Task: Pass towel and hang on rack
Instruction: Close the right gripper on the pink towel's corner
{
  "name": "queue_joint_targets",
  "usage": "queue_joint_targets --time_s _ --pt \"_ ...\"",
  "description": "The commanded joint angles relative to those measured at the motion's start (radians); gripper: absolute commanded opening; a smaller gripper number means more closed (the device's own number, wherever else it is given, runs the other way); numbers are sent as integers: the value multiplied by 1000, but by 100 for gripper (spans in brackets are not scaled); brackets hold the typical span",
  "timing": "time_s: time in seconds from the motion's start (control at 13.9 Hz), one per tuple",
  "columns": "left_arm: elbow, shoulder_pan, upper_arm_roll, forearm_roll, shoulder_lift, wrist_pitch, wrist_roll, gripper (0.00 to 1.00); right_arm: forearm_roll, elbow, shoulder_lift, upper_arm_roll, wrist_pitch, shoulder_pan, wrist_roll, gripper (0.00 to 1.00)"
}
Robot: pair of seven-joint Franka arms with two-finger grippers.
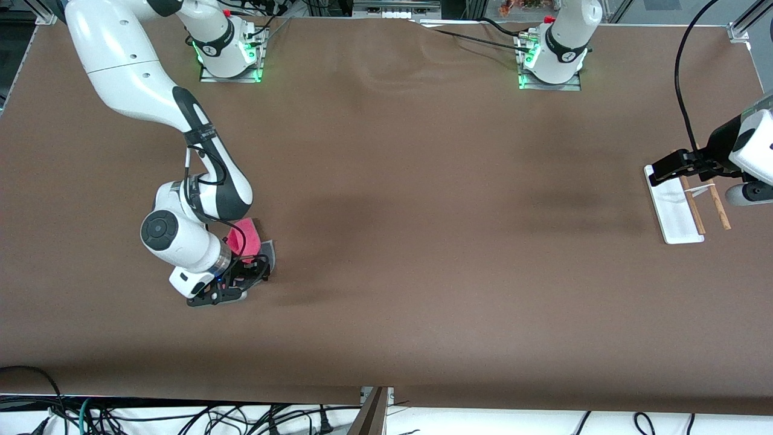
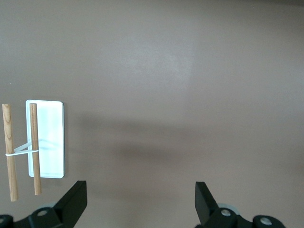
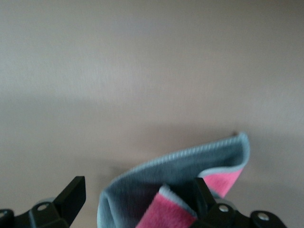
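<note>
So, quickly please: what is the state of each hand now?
Left hand: open, holding nothing, over the bare table beside the white-based wooden-rod rack.
Right hand: open around the pink-and-grey cloth towel.

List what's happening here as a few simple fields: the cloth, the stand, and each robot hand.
towel: crumpled, pink and grey, on the table at the right arm's end
rack: at the left arm's end, nothing hanging on it
right gripper: down at the towel, fingers open on either side of it
left gripper: waiting over the rack, fingers open
table: brown

Brown table (image 1: 423, 241), tangled cables (image 1: 181, 417) under its near edge.
</note>
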Motion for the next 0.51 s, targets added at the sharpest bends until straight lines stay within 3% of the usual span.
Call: queue_joint_targets --time_s 0.0,0.07,0.22,0.29,0.36,0.43 --pt "16 7 -6 14 6 -14 21 100 14 6 -23 1 -99 1 -17 100" --pt "16 7 -6 13 4 -14 21 100 14 7 -26 1 -110 1 -15 97" --pt "16 7 -5 13 6 -14 21 100 12 15 -26 1 -148 0 -17 33" --pt "16 7 -6 14 4 -14 21 100 12 24 -26 1 -159 -2 -17 11" --pt "16 7 -6 13 6 -14 21 100 14 26 -26 1 -159 -2 -15 2" --pt "16 8 -5 13 4 -14 21 100 16 26 -26 1 -159 -2 -15 0"
